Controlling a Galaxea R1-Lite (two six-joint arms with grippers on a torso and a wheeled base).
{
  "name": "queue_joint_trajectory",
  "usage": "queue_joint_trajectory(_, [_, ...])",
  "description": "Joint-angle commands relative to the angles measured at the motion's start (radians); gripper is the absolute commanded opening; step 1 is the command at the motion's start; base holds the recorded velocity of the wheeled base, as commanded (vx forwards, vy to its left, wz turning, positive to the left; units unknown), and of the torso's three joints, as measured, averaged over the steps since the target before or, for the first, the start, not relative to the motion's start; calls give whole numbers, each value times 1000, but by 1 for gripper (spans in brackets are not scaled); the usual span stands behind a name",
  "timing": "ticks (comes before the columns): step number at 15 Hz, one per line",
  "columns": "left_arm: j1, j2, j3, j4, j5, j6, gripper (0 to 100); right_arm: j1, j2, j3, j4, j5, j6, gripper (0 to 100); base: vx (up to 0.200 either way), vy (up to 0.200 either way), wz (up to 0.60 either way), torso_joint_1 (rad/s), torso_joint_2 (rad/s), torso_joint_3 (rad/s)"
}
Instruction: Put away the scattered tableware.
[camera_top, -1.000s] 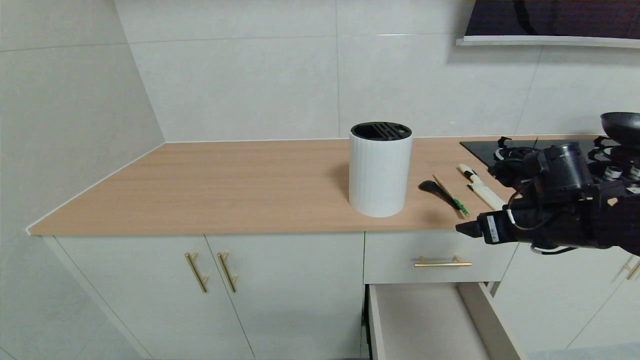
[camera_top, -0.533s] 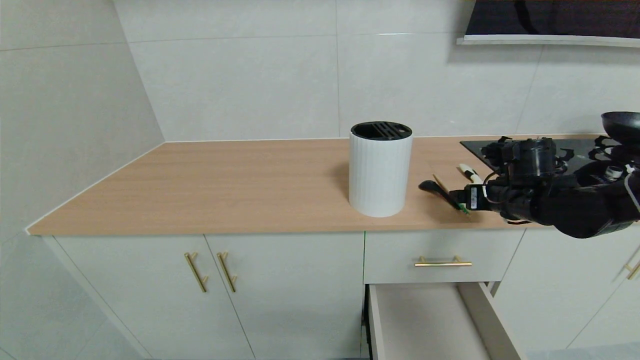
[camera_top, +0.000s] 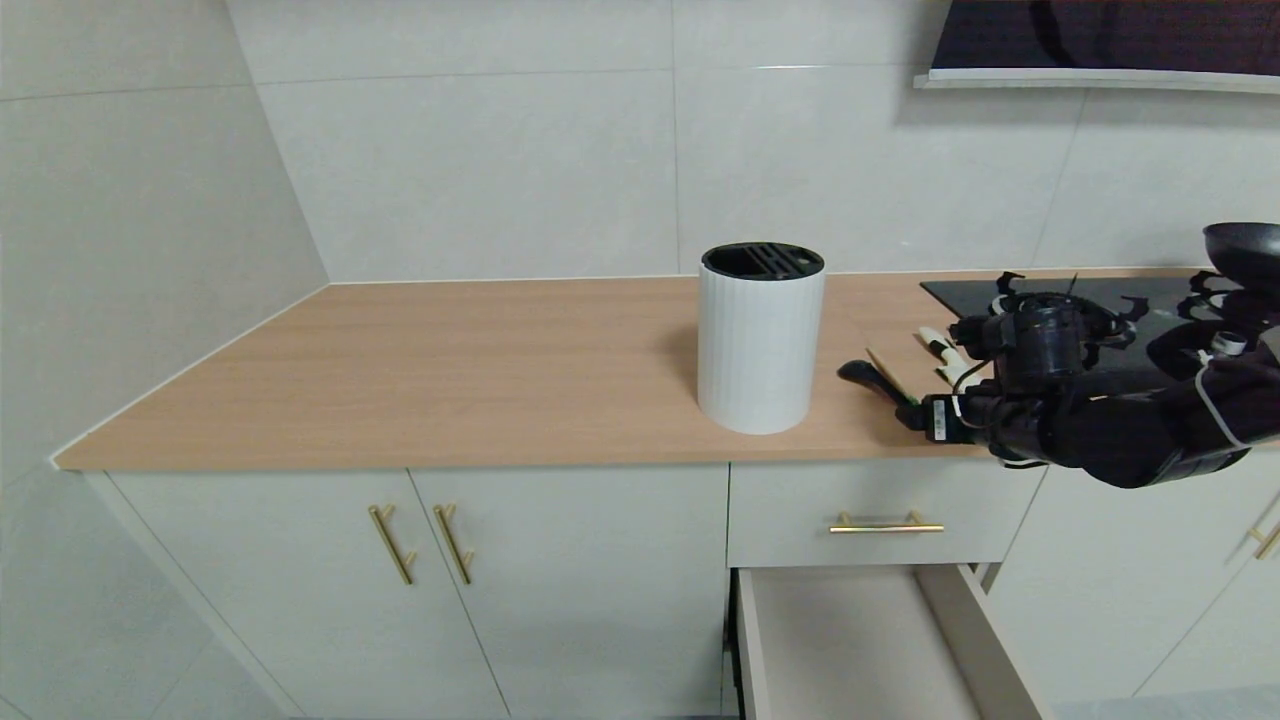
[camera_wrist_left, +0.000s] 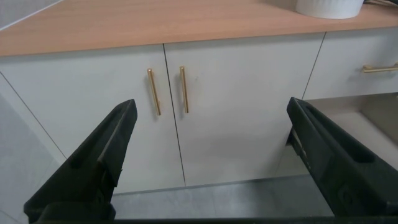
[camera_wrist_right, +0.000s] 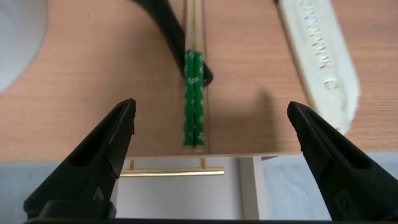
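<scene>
Now | chopsticks (camera_wrist_right: 194, 93) lie midway between spread right fingers (camera_wrist_right: 99, 155) | touching neither

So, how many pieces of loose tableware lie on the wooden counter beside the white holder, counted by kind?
black spoon: 1
chopsticks: 2, lying together as a pair
white knife: 1, as far as its shape tells
Total: 4

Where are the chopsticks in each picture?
Head: chopsticks on the counter, right of the holder.
Right wrist: chopsticks mid-picture, green ends nearest the counter edge.
Left wrist: cannot pick them out.
Shared landmark: the gold drawer handle.
</scene>
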Motion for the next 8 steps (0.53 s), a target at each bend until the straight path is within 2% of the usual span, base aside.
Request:
queue_joint_trajectory(1, [0,1,0,0,0,0,100,0,12,1,0,-1,0,100,0,0,0,0,0,0])
queue_joint_trajectory(8, [0,1,0,0,0,0,100,2,28,0,-3,-1,3,100,0,0,0,0,0,0])
